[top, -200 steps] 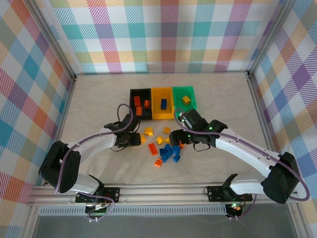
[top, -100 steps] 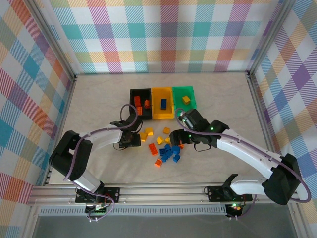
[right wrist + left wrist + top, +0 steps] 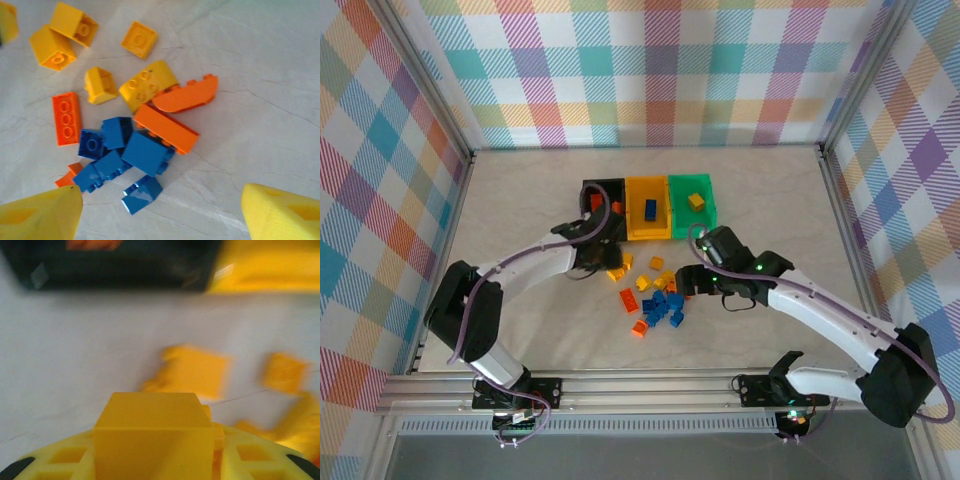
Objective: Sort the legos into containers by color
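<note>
While the left claw [image 3: 592, 248] is pinching a yellow brick [image 3: 152, 437], it is hovering over the desk [image 3: 770, 200] at the near edge of the black bin [image 3: 587, 190], the yellow bin's [image 3: 638, 228] left-hand neighbour.

Step in hand: carrying one yellow piece to its container.

Contents: orange pieces are lying in the black bin, a blue piece [image 3: 650, 208] in the yellow bin, and a yellow piece [image 3: 696, 201] in the green bin [image 3: 682, 190] on the yellow bin's right.

Next move, as a judgement — crossing past the yellow bin to the green one, then releasing.

Right claw [image 3: 160, 212]: its fingers are standing spread and holding nothing, hanging over the loose legos [image 3: 145, 145] on the near side of the yellow bin — a descent onto one piece is looking due.
</note>
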### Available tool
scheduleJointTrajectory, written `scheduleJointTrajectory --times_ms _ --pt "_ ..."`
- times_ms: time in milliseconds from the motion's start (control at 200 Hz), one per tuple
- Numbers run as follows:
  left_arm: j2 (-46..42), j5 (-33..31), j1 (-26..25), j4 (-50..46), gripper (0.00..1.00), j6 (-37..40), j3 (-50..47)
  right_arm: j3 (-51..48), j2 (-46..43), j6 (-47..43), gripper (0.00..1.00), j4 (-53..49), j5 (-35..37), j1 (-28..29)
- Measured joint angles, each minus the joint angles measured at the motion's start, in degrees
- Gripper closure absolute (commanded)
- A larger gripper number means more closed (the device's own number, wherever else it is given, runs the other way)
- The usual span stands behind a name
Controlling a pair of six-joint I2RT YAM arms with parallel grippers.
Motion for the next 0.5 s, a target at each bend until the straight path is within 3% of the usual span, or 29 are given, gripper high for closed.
scheduleJointTrajectory --times_ms 190,500 --pt "13.27 1.51 -4.13 -0.66 0.69 1.14 22.75 -2.43 -3.28 1.20 0.17 -0.79 0.44 -1.64" --pt "39.60 2.89 -4.52 -11.98 0.67 3.28 63.32 -3.80 -4.66 1.64 0.17 -0.96 0.39 -1.75"
